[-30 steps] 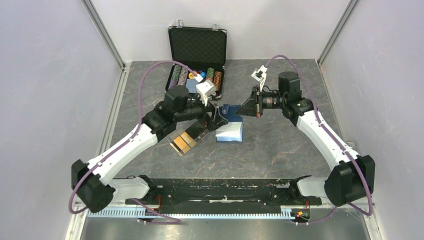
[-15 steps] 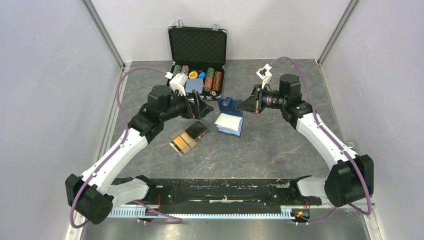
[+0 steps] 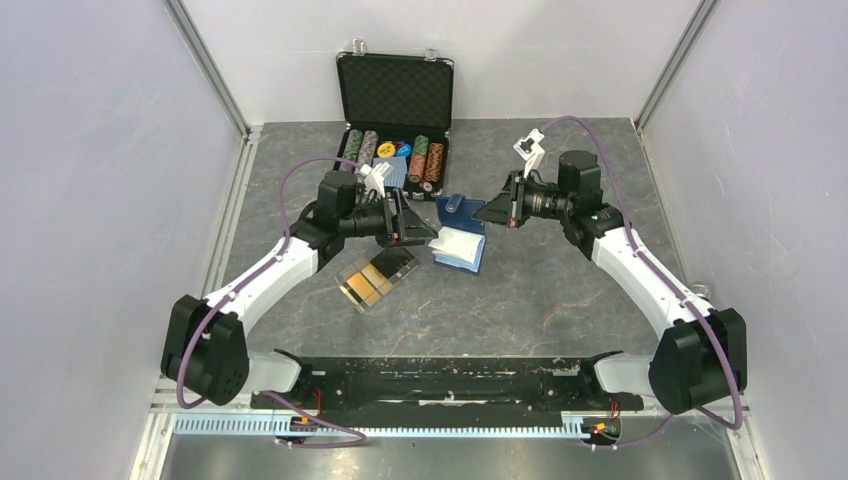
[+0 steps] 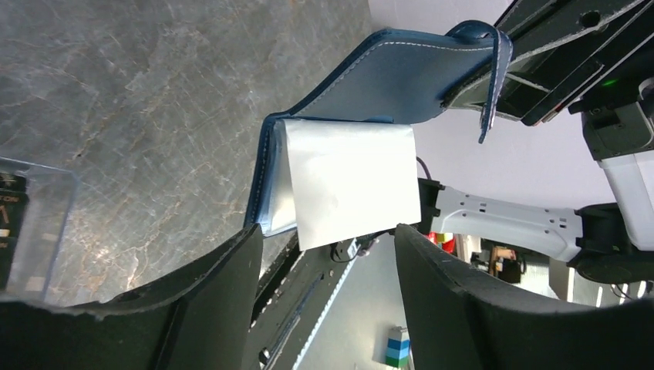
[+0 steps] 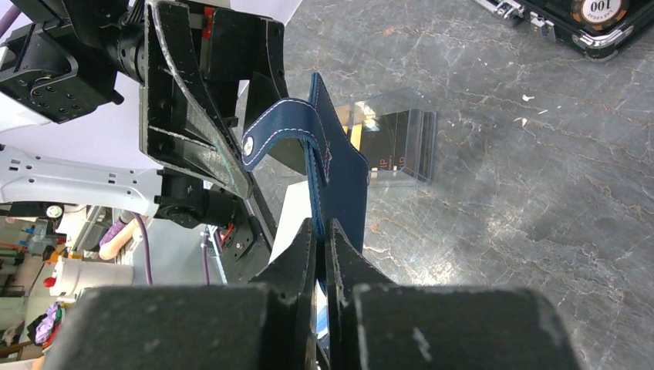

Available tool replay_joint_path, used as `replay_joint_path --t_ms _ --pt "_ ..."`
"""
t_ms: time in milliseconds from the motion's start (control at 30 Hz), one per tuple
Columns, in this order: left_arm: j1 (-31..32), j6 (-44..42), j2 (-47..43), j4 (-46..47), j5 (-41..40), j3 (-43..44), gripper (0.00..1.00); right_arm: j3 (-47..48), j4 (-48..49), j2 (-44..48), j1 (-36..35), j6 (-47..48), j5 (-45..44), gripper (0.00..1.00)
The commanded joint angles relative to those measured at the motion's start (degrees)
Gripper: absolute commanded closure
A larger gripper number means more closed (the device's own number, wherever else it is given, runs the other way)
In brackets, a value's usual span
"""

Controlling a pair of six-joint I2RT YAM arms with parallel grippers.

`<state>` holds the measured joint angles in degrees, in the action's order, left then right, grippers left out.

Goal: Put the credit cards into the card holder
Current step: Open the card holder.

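Note:
The navy card holder (image 3: 452, 212) lies open mid-table, its snap-tab flap (image 5: 281, 127) raised. My right gripper (image 5: 320, 228) is shut on that flap's edge (image 3: 484, 214). The holder's pale plastic sleeve pages stand out from its cover. My left gripper (image 4: 322, 239) stands open just short of those pages' free edge, nothing between its fingers; in the top view it (image 3: 424, 231) sits left of the holder. Credit cards (image 3: 380, 275), gold and dark, lie in a clear tray (image 5: 416, 146).
A black chip briefcase (image 3: 393, 95) stands open at the back, with poker chips (image 3: 425, 158) and a blue deck inside. The clear tray sits just left of and nearer than the holder, under my left arm. Grey walls close in both sides.
My left gripper let go at the holder, drew back to the left with its jaws spread wider, then came part way back and narrowed a little. The right gripper kept its hold.

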<state>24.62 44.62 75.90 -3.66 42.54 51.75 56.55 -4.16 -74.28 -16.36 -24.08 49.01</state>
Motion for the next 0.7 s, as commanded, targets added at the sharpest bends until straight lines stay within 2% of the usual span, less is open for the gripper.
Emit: replay_joint_path --t_ms 0,200,533,667 --pt "1.0 2.7 1.3 3.3 4.4 2.0 0.31 -0.3 2.4 1.3 0.1 -0.9 -0.3 1.0" --pt "2.7 4.5 2.6 6.5 5.1 2.6 0.33 -0.4 2.4 1.1 0.1 -1.1 -0.2 1.0" --pt "2.8 13.6 2.7 22.6 4.6 0.8 0.32 -1.7 2.3 1.1 0.1 -1.9 0.3 1.0" --pt "2.8 13.1 3.2 22.1 4.0 1.5 0.32 -1.8 2.2 1.2 0.1 -2.6 -0.1 1.0"
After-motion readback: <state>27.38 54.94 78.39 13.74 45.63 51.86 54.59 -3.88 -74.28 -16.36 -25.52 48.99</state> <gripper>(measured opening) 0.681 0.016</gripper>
